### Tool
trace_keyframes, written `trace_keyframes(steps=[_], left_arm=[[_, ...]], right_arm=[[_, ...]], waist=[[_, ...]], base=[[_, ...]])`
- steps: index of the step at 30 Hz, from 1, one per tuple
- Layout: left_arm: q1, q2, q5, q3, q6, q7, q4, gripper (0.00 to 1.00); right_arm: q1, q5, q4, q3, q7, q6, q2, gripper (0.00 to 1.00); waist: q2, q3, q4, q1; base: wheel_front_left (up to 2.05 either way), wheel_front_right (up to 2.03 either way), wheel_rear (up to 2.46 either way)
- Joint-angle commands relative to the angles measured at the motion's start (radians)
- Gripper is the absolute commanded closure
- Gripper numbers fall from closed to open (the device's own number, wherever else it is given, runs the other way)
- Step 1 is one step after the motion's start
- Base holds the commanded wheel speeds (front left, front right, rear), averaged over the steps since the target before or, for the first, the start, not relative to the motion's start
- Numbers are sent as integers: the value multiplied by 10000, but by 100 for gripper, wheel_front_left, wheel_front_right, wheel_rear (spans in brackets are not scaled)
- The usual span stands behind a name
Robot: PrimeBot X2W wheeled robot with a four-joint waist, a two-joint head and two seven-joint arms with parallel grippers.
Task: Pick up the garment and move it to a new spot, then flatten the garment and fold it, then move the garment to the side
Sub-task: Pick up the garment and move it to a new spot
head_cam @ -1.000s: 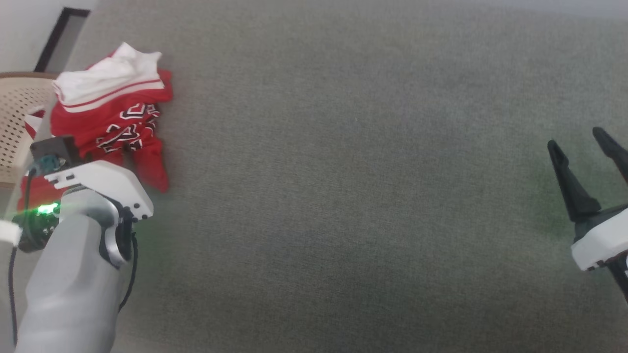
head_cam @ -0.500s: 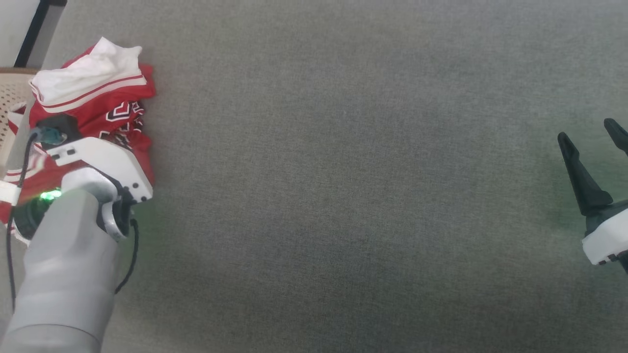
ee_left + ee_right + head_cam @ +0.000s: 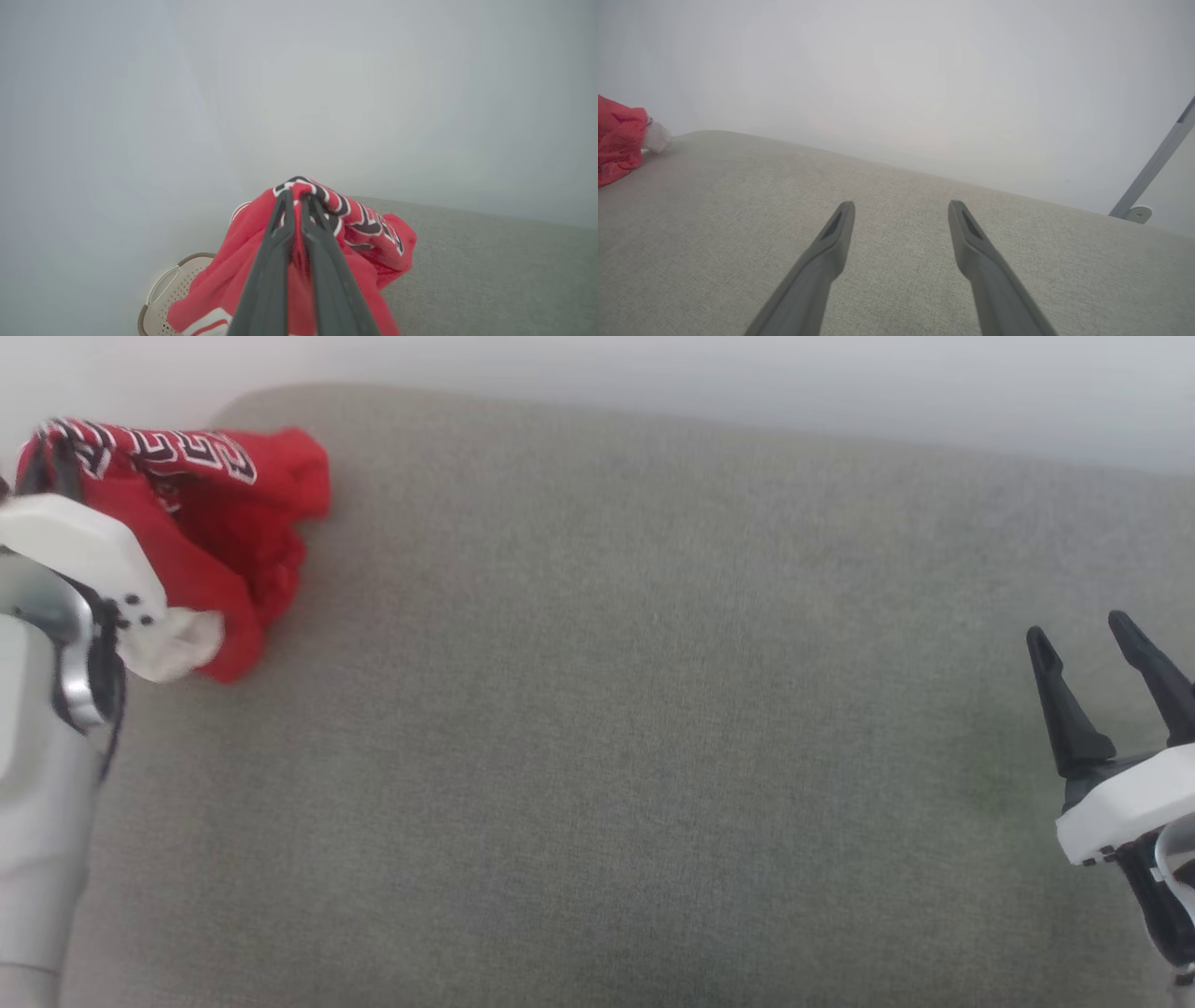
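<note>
Left gripper (image 3: pixel 295 195) is pinched tight on a fold of the small red short-sleeved jersey (image 3: pixel 373 233), fingers together right at its dark, white-outlined chest lettering. The jersey (image 3: pixel 233 513) hangs bunched from that pinch at the far left corner of the grey-green woven upholstered pad (image 3: pixel 607 756). I can't tell if the lowest folds touch the pad. Looks like crumpled red cloth, with lettering wrapped over the top and a white sleeve patch low in the bundle. A beige perforated plastic basket (image 3: pixel 173 284) sits below it, off the pad. Right gripper (image 3: pixel 1078 627) is at the far right, fingers spread with nothing between them, well apart from the cloth. Handling guess: light, soft, floppy knit that will drape and twist from a single pinch, and it may slip if the bite is thin. For flattening I'd take two points on the hem or shoulders, one per gripper, not mid-chest.
</note>
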Motion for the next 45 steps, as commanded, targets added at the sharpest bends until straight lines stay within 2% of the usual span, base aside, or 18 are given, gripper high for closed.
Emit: trace_keyframes(steps=[1, 12, 21, 30, 38, 45], left_arm=[[147, 229, 82, -2, 79, 167, -563, 100], [1017, 1674, 364, 77, 685, 2539, -5634, 100], [1568, 2177, 371, -62, 1013, 4128, -8421, 100], [1937, 1935, 556, -679, 1320, 4961, -9824, 100], [1706, 1103, 723, -1741, 1468, 5437, -10391, 100], [2054, 379, 817, -2669, 1613, 5674, -10153, 100]], right_arm=[[104, -111, 75, -94, -102, 1, 131, 0], [193, -443, 237, -274, -278, 1, 898, 0], [148, -665, 332, -733, -379, 1, 1185, 0], [-3, -840, 318, -1367, -514, 1, 1223, 0], [-22, -942, 321, -1936, -594, 2, 1327, 0], [137, -906, 477, -2133, -733, 2, 1513, 0]], waist=[[0, -446, 23, 0], [0, -1296, -106, 0], [0, -1655, -649, 0], [0, -1652, -1766, 0], [0, -1406, -2937, 0], [0, -1156, -3597, 0]], base=[[0, 0, 0], [0, 0, 0], [0, 0, 0], [0, 0, 0], [0, 0, 0], [0, 0, 0]])
